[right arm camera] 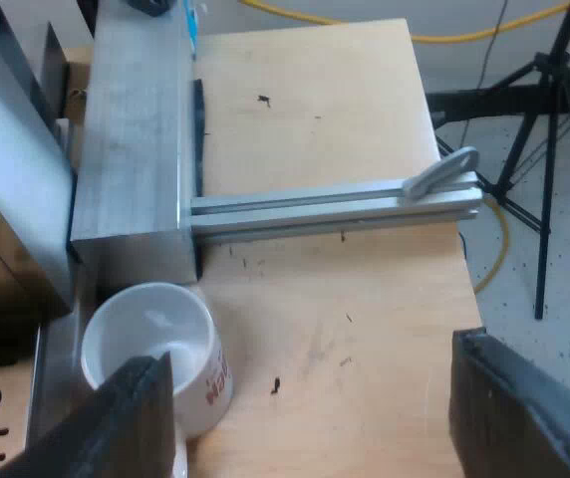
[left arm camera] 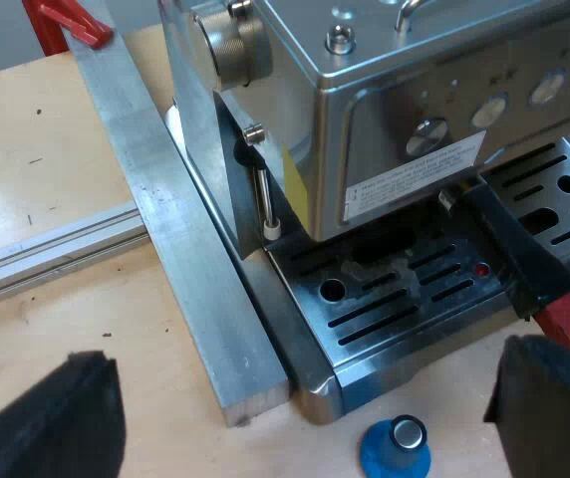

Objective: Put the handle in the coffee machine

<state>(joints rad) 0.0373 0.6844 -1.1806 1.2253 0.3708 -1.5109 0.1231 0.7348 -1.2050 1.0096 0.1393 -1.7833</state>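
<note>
empty white mug, handle at espresso machine's front, left pincer spread, right pincer spread

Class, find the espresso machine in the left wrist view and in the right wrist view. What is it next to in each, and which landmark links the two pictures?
Left wrist view: the espresso machine shows its front, with the blue tamper on the table before it.
Right wrist view: the espresso machine's steel side stands close to the white mug.
Shared landmark: the slotted drip tray at the machine's foot.
</note>
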